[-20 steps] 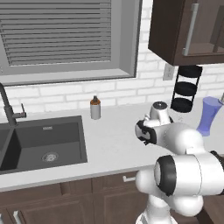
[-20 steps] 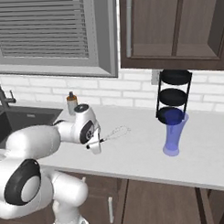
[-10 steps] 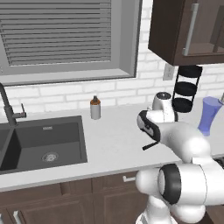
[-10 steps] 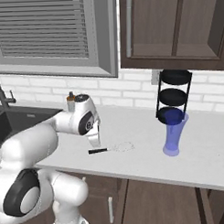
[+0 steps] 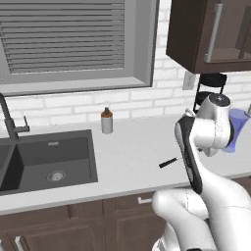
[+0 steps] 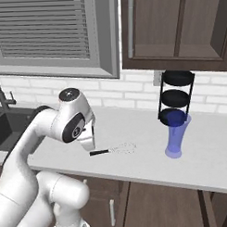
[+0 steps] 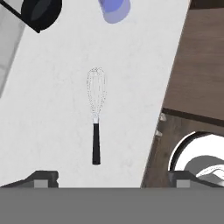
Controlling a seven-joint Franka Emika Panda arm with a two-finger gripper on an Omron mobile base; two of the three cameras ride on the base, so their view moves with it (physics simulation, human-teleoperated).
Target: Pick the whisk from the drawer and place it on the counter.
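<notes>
The whisk (image 7: 96,117) lies flat on the off-white counter (image 7: 48,96), its black handle toward my hand and its wire head pointing away. It rests near the counter's front edge, where the whisk (image 6: 112,150) sits below my hand. Its black handle (image 5: 168,163) pokes out from behind my arm. My gripper (image 7: 113,177) hovers above the handle end, open, with nothing between its fingers. The gripper (image 6: 90,145) hangs a little above the worktop (image 6: 134,128).
A blue glass (image 6: 175,136) and a black tiered stand (image 6: 176,94) stand to the right of the whisk. The brown-capped shaker bottle (image 5: 107,121) is by the back wall, and the dark sink (image 5: 46,157) lies to the left. Brown cabinet fronts (image 7: 197,65) drop below the counter edge.
The gripper has let go of the whisk, which now lies on the counter. The hand has lifted up and back from it.
</notes>
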